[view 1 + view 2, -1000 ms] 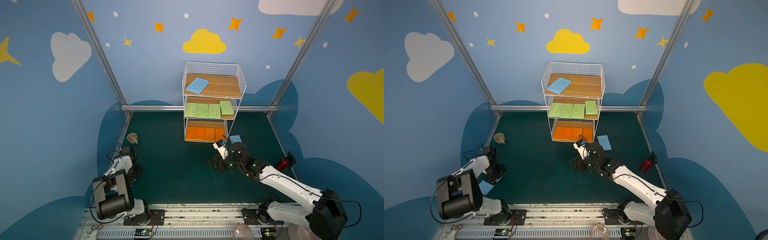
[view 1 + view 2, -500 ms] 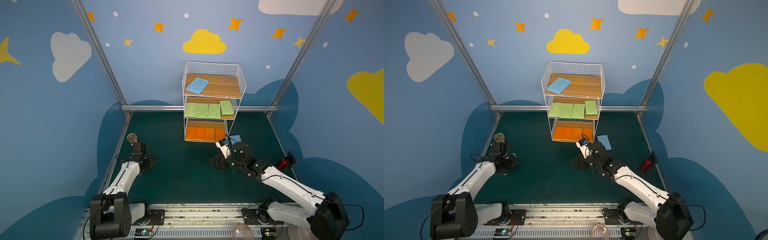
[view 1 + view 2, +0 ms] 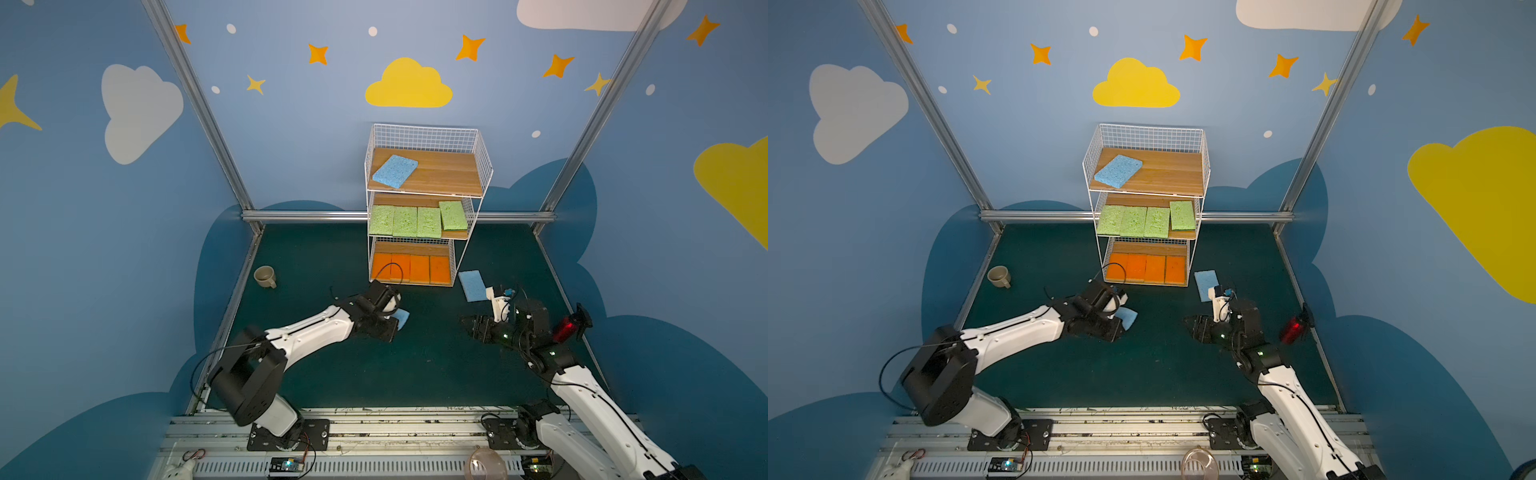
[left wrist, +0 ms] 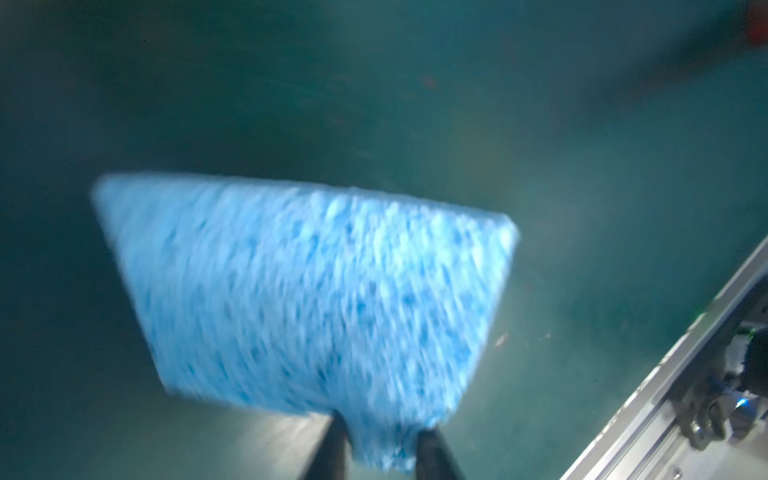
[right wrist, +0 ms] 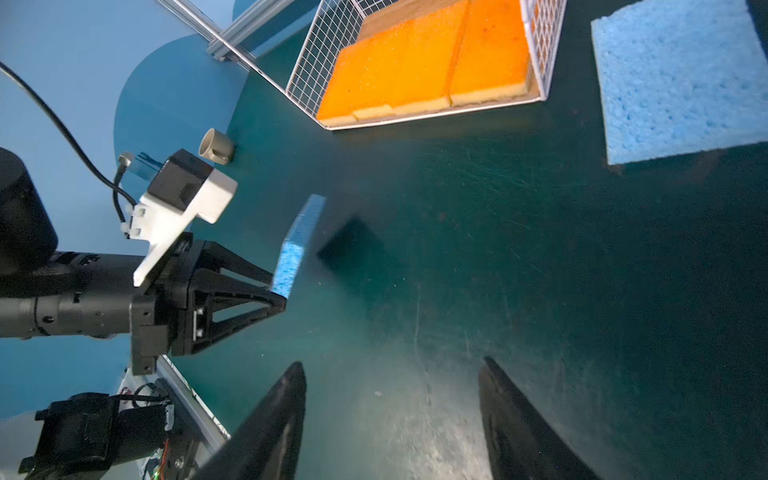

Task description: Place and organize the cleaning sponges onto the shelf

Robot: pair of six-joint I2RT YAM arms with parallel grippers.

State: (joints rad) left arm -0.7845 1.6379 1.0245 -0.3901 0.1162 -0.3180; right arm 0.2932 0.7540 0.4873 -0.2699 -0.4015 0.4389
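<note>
Both top views: shelf (image 3: 424, 137) carries one blue sponge (image 3: 395, 170) up top, four green sponges (image 3: 405, 221) mid, four orange sponges (image 3: 411, 268) low; spare sponge (image 3: 472, 285) beside its foot.
Left wrist: left gripper (image 4: 380, 440) nips held sponge (image 4: 307, 291) by an edge.
Right wrist: right gripper (image 5: 392, 374) agape, empty; bare mat (image 5: 540, 249) up to shelf.

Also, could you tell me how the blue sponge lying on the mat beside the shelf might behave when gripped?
The blue sponge looks porous, so probably light and squashy under the jaws. Its twin, pinched by one edge in the left gripper, sticks out without drooping, so it should hold shape. Lying flat, it won't roll.
</note>
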